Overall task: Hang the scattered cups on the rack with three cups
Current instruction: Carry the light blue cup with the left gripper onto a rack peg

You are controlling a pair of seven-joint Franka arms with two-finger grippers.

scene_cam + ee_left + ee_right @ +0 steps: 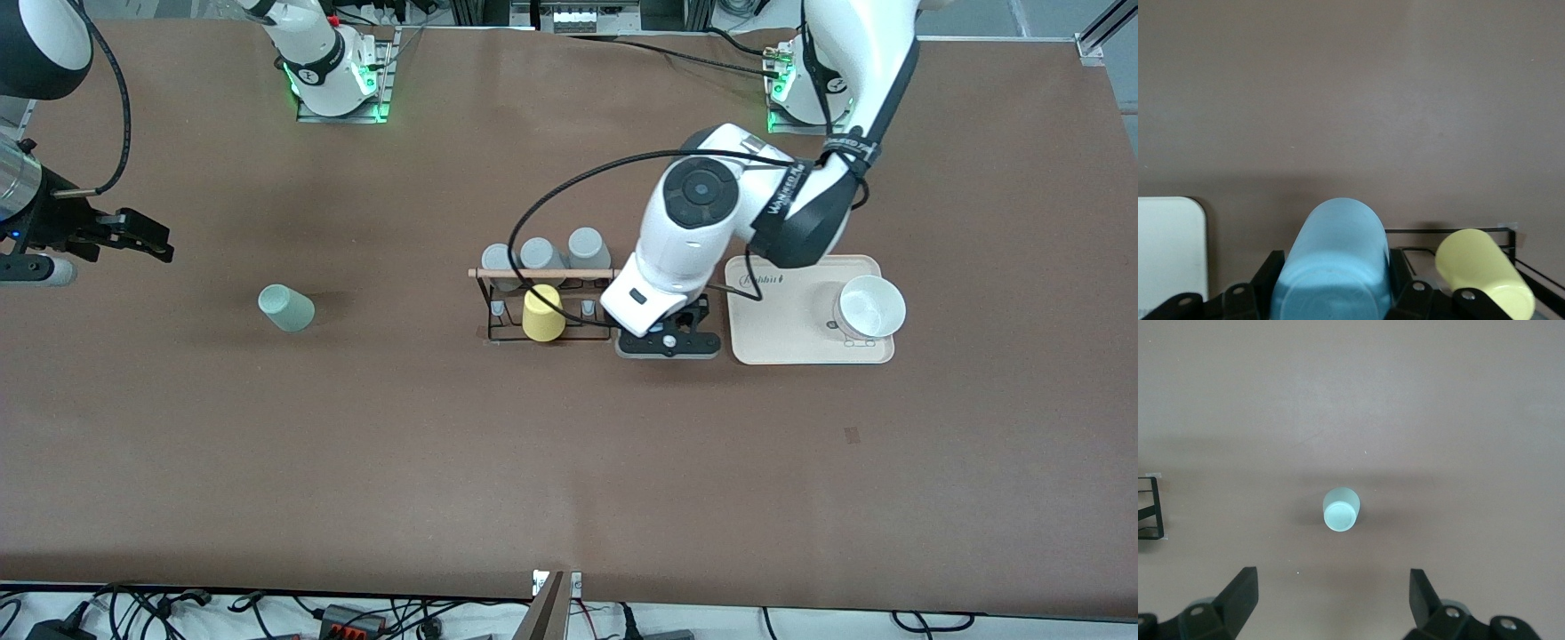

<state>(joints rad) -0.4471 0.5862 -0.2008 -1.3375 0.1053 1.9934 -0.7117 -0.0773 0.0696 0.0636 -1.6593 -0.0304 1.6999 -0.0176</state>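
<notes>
The light blue cup (1335,263) is upside down between the fingers of my left gripper (1335,297), which is shut on it. In the front view that gripper (669,340) is high in the air between the rack (498,311) and the beige tray, and the wrist hides the blue cup. The black wire rack has a wooden rod (542,273), three grey cups (542,255) and a yellow cup (542,313). The mint-green cup (286,308) stands upside down toward the right arm's end. My right gripper (153,240) is open and empty, in the air short of it; the wrist view shows the cup (1341,509) ahead of the gripper (1331,593).
A beige tray (782,342) holding a white bowl (869,307) lies beside the left gripper, toward the left arm's end. The left wrist view shows the tray's corner (1168,247), the yellow cup (1481,270) and the rack wire (1451,231).
</notes>
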